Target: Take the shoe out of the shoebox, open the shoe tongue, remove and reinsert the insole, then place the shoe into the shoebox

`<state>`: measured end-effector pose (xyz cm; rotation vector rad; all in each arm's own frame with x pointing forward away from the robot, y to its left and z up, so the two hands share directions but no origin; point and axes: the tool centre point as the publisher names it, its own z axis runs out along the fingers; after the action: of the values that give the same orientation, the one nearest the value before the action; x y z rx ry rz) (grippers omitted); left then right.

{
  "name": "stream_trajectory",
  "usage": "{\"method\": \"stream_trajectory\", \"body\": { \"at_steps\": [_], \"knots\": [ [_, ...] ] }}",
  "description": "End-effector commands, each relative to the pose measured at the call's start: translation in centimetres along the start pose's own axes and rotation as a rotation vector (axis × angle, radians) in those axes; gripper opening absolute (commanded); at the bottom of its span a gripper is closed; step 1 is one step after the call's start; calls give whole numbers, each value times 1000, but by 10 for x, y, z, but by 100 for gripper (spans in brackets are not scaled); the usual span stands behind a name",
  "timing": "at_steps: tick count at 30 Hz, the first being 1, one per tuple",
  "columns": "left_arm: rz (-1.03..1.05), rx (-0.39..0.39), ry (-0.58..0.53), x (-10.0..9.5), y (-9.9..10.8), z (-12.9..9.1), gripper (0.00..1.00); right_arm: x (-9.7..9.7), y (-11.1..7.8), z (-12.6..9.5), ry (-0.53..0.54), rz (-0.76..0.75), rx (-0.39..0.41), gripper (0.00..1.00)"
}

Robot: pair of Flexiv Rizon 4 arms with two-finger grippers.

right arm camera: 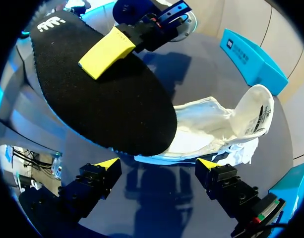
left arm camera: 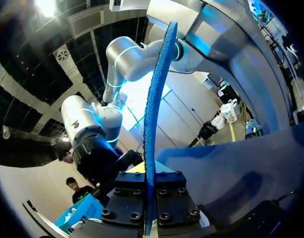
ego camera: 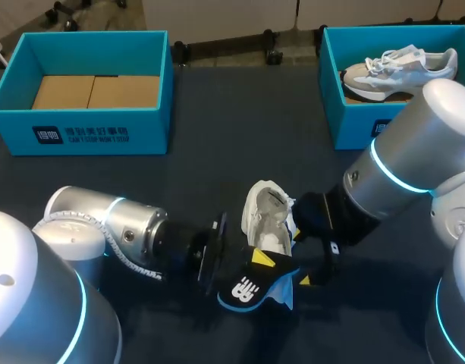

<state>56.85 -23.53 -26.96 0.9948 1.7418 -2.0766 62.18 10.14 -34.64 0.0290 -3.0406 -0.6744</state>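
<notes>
Head view: the white shoe [ego camera: 268, 220] lies on the dark table [ego camera: 240, 136] between the two arms, outside both boxes; the left gripper [ego camera: 255, 262] is clamped on the black, blue-backed insole [ego camera: 251, 290], held just beside the shoe; the right gripper [right arm camera: 159, 166] stands with fingers apart near the shoe, holding nothing; a second shoe [ego camera: 399, 67] sits in the right teal shoebox [ego camera: 353, 125]; the left shoebox [ego camera: 103, 130] holds cardboard [ego camera: 95, 91].
</notes>
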Motion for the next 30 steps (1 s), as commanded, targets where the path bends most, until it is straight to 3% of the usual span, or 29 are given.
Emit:
{"method": "stream_trajectory", "body": {
  "at_steps": [1, 30],
  "knots": [
    [-6, -15, -20, -1, 4, 5, 0, 0, 1, 1, -2, 1, 3, 100],
    [-65, -95, -110, -2, 16, 3, 0, 0, 1, 1, -2, 1, 3, 100]
  ]
}}
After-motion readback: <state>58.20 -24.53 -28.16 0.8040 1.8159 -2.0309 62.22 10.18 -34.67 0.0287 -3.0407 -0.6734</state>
